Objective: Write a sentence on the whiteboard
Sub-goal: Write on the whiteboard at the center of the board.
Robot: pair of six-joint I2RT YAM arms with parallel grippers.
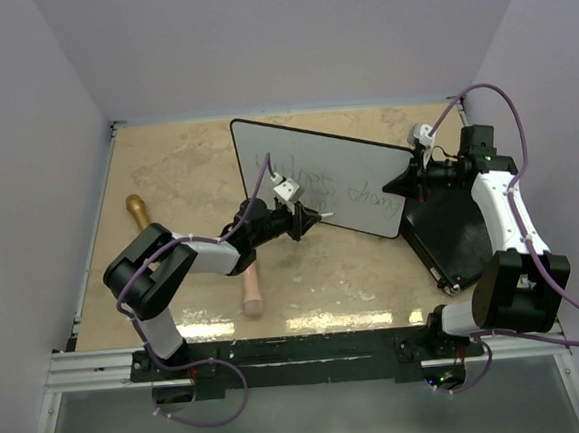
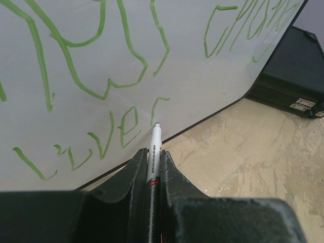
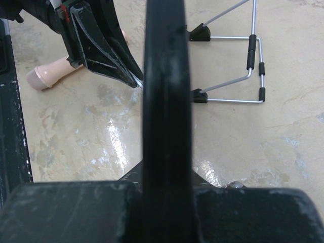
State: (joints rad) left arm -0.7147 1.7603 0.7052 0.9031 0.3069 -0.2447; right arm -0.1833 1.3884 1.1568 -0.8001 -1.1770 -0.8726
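Whiteboard [image 1: 306, 165] stands propped mid-table. Left gripper [image 2: 153, 169] pinches a marker [image 2: 154, 144], tip at the board just below the last green stroke of the sentence [image 2: 101, 136], near its lower right edge. Right gripper [image 1: 414, 179] clamps the board's right rim. Best approach, I judge: light even pressure, short strokes, right side braced.

The whiteboard [image 1: 316, 169] stood mid-table [image 1: 165, 166] on a stand [image 3: 253, 66], with the case [image 1: 451, 229] just right of it. One rod [image 1: 251, 290] lay before its left end, a second rod [image 1: 137, 208] farther left. The marker [image 2: 153, 147] tip met the board's face just above the lower edge.
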